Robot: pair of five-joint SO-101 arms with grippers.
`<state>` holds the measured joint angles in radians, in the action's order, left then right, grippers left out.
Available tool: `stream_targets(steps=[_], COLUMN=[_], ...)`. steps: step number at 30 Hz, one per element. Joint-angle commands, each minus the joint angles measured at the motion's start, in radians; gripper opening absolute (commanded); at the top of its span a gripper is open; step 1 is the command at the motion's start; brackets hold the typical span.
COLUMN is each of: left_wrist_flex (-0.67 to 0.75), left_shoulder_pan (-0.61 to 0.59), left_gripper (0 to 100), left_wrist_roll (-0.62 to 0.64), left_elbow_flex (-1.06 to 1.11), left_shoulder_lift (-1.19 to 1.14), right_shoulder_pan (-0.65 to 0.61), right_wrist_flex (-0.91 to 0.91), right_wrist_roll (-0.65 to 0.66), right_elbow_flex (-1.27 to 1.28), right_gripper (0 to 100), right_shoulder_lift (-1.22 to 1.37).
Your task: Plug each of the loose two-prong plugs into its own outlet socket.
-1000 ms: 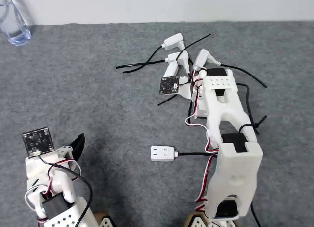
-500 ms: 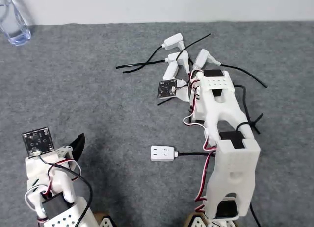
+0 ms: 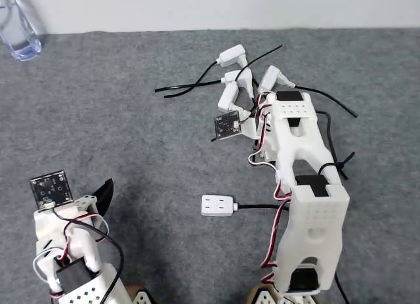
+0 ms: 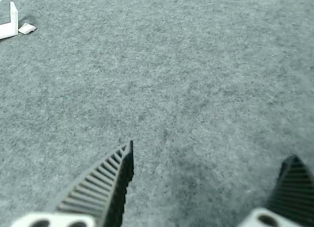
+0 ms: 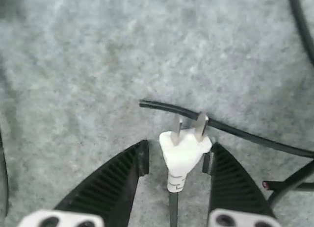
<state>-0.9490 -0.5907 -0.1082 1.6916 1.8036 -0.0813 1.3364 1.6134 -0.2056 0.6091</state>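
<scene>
Right claw [image 5: 177, 151] sits low over the far cluster of leads, its jaws narrowly apart and bracketing one white two-prong plug [image 5: 184, 148]. One jaw looks to be against the plug's side and a sliver of grey shows at the other, so I'd call it framed rather than pinched. The plug lies in line with the claw, cord trailing back under the wrist and prongs pointing away from it, their tips resting across a black cable [image 5: 235, 131].

What matters next, as I judge it, is that the outlet socket [image 3: 218, 205] lies on the same side as those prongs. It is back toward the robot, beside the right arm's lower link, well apart from the cluster. Its long axis runs across the desk [image 3: 98, 120], slots facing up, cord leaving toward the right arm. Once lifted, the plug would have to come back and tip prongs-down. The right arm is nearer both plug and socket.

Left claw [image 4: 206, 188] hangs wide open over bare grey by the near left corner, holding nothing.

Against the earlier frames, the right wrist has swung slightly aside and back, its little camera board ending a touch nearer the robot. Socket and left arm lie as they did.
</scene>
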Motion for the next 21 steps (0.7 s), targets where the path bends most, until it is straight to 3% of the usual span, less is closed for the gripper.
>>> stream_targets(steps=[1,15,21], left_wrist_flex=[-0.003,-0.003,-0.003], left_shoulder_pan=[0.005,0.005,0.005], left_gripper=[43,43,43], left_wrist_roll=[-0.008,-0.008,-0.008], left_elbow_flex=[-0.008,-0.008,-0.008], left_shoulder_lift=[0.005,0.005,0.005], right_shoulder_pan=[0.012,0.007,0.005], right_wrist_flex=[0.039,0.045,0.044], right_wrist_roll=[0.035,0.054,0.063], right_elbow_flex=[-0.017,-0.083,-0.083], right_gripper=[17.0,16.6,0.9], right_shoulder_lift=[-0.002,-0.002,-0.002])
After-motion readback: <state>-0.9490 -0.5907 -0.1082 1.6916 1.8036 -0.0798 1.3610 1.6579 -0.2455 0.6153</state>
